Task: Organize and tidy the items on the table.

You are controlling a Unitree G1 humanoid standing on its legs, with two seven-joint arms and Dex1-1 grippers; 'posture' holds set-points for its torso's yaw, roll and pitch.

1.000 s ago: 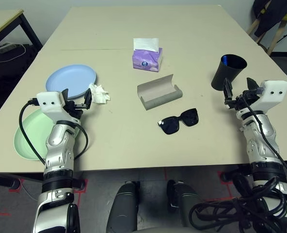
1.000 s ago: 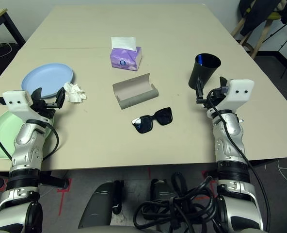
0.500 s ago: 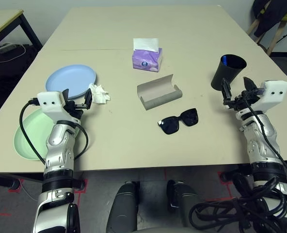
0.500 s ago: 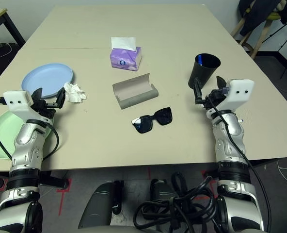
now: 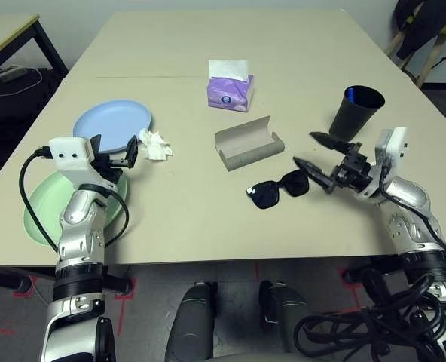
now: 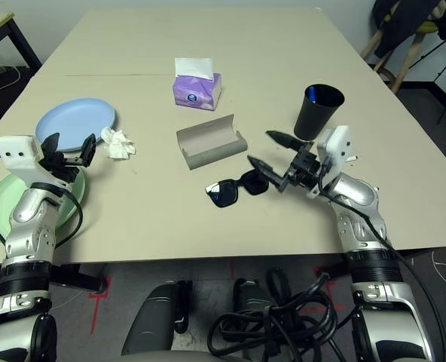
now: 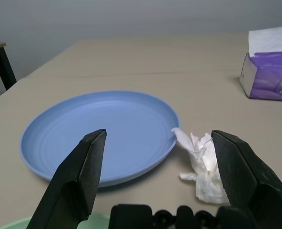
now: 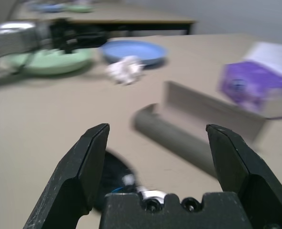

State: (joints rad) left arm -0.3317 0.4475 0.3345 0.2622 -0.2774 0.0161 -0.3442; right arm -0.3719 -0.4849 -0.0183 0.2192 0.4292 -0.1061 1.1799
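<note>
**Right arm swings in toward the sunglasses**

Head views: the right gripper (image 5: 313, 151) has swung from beside the black cup (image 5: 355, 111) inward across the table (image 5: 208, 219); half a second ago it stood upright near the cup. Jaws wide apart, lower finger tip just beside the right end of the black sunglasses (image 5: 278, 188), nothing held. Judgement: the sunglasses are the first pick, likely bound for the open grey case (image 5: 247, 142) just behind them. The left gripper (image 5: 114, 151) has scarcely moved; jaws apart, empty, near the crumpled tissue (image 5: 155, 144) and the blue plate (image 5: 111, 124). Green plate (image 5: 42, 207) lies under the left forearm. Purple tissue box (image 5: 230, 89) sits behind the case.

Left wrist view: fingers (image 7: 79, 179) spread, framing the blue plate's rim and the tissue, which touches that rim, closer than the head views suggest.

Right wrist view: fingers (image 8: 84, 162) spread; a dark lens shows low between them with the case beyond, confirming alignment on the sunglasses. Blurred, so contact is uncertain.
</note>
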